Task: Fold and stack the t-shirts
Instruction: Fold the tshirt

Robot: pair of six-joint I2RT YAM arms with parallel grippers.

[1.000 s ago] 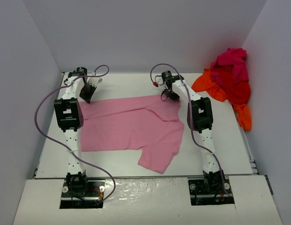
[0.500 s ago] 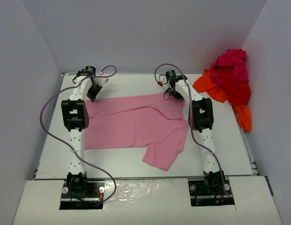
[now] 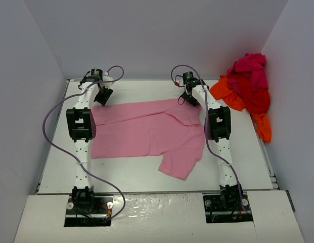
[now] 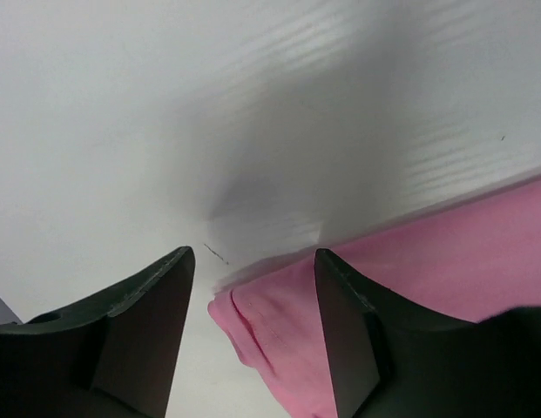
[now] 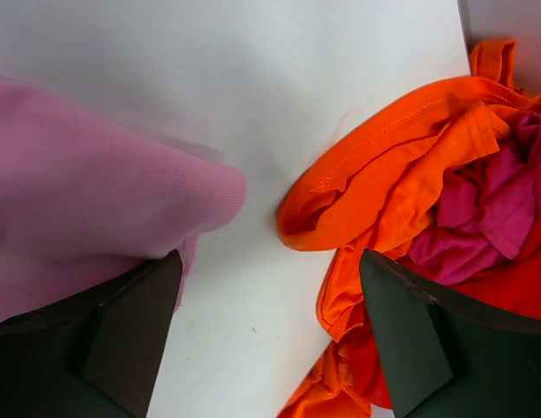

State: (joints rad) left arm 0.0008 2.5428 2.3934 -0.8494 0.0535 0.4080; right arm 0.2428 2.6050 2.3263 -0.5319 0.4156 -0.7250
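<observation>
Left gripper (image 4: 253, 254) is half open and right gripper (image 5: 270, 257) gapes wide, both empty. Light pink cloth t-shirt (image 3: 146, 132) lies flat, already partly folded.

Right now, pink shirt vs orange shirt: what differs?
Pose: the pink t-shirt lies partly folded on the table; the orange t-shirt is crumpled in a heap at the far right. Cover: the pink t-shirt has no shirt on it; the orange t-shirt is partly under the magenta t-shirt and red t-shirt. Shared: plain solid-coloured cloth.
</observation>
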